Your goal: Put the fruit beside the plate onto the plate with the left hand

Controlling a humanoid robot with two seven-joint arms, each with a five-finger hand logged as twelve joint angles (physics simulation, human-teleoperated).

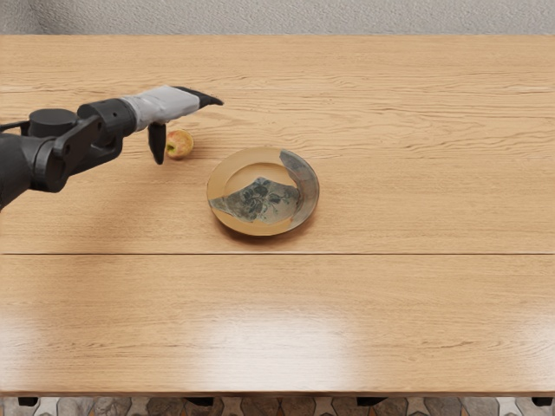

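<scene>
Light wood grain is shown across the tabletop point(390, 303), bordered by a grey backdrop point(260, 16) at twelve o'clock. The left hand point(169, 108) is held outstretched, nothing grasped, beside the fruit point(179, 144), seen at ten o'clock from the plate point(222, 172).

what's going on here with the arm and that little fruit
The robot's left hand reaches in from the left and hovers by a small fruit lying on the table. The hand is open, with its thumb pointing down close beside the fruit, and nothing is gripped yet. The plate sits to the fruit's right, apart from it.
</scene>
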